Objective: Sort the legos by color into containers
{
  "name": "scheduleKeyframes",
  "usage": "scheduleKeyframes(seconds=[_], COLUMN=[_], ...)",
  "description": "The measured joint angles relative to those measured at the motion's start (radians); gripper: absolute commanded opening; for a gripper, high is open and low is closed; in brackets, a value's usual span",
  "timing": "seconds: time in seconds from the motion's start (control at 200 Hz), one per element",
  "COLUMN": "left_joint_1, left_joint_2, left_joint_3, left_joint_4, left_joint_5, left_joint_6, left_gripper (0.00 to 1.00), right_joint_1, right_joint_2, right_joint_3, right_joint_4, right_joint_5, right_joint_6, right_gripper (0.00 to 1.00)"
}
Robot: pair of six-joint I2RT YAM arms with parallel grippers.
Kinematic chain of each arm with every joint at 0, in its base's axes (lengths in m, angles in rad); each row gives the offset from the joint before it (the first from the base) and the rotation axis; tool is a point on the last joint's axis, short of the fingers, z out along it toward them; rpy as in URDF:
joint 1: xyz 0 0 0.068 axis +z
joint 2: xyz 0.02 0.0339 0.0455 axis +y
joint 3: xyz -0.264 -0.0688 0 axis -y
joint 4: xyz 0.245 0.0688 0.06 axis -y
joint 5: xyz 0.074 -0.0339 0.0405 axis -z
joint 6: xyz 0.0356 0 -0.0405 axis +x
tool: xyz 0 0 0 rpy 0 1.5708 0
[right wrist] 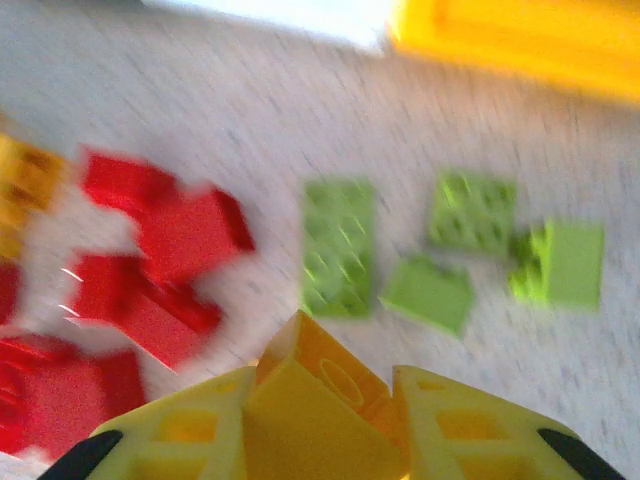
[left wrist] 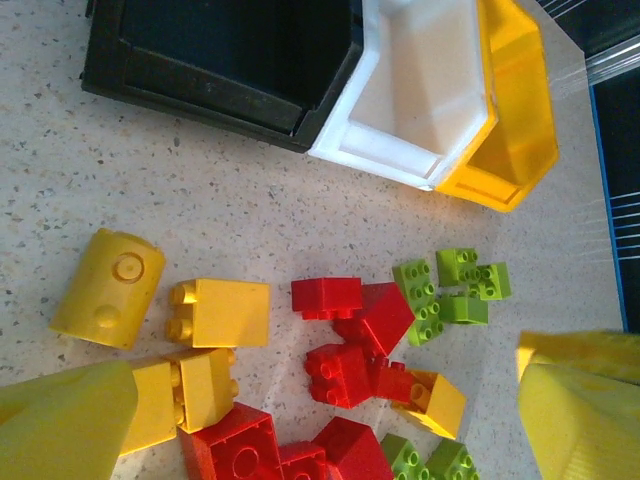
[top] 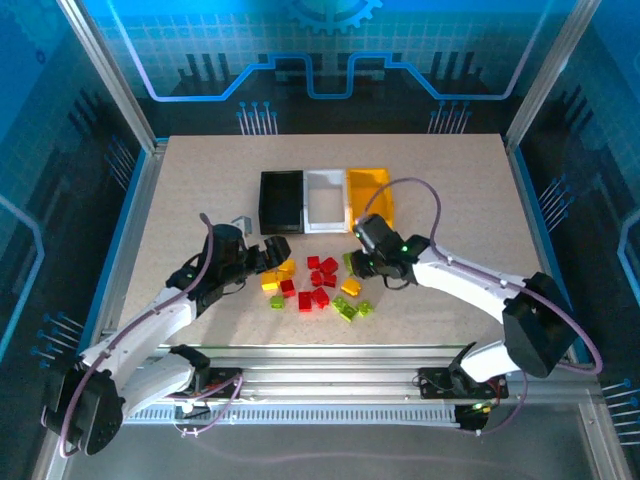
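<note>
Clutching a yellow lego, right hand hangs near the yellow bin rim; left hand released.

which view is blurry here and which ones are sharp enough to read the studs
Right wrist: heavy motion blur, the green legos and red legos smeared, studs barely readable. Left wrist: sharp, studs crisp on the yellow cylinder and its neighbours, white bin rim bright. Top external: in focus, evenly lit, but the bricks too small to show studs.
</note>
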Motion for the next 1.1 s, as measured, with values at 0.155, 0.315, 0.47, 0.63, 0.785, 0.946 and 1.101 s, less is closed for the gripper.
scheduleKeyframes(seconds=[0.155, 0.315, 0.47, 0.63, 0.785, 0.946, 1.101], left_joint_1=[0.000, 0.000, 0.000, 0.000, 0.000, 0.000, 0.000], left_joint_2=[-0.019, -0.035, -0.047, -0.047, -0.047, -0.034, -0.032], left_joint_3=[0.000, 0.000, 0.000, 0.000, 0.000, 0.000, 0.000], left_joint_4=[-0.023, -0.056, -0.083, -0.101, -0.100, -0.100, -0.100], left_joint_5=[-0.008, -0.015, -0.018, -0.018, -0.018, -0.018, -0.018], left_joint_6=[-0.016, -0.022, -0.022, -0.022, -0.022, -0.022, -0.022], left_gripper=[0.99, 0.99, 0.99, 0.99, 0.99, 0.99, 0.99], right_joint_1=[0.008, -0.013, -0.047, -0.073, -0.088, -0.100, -0.101], right_joint_2=[0.134, 0.338, 0.513, 0.597, 0.626, 0.631, 0.626], right_joint_3=[0.220, 0.410, 0.570, 0.642, 0.688, 0.712, 0.706], right_joint_4=[0.033, 0.052, 0.042, 0.032, 0.014, 0.015, 0.023], right_joint_5=[-0.014, -0.028, -0.031, -0.021, -0.009, -0.007, -0.006], right_joint_6=[-0.043, -0.063, -0.071, -0.071, -0.065, -0.061, -0.061], right_gripper=[0.26, 0.26, 0.26, 0.33, 0.42, 0.62, 0.67])
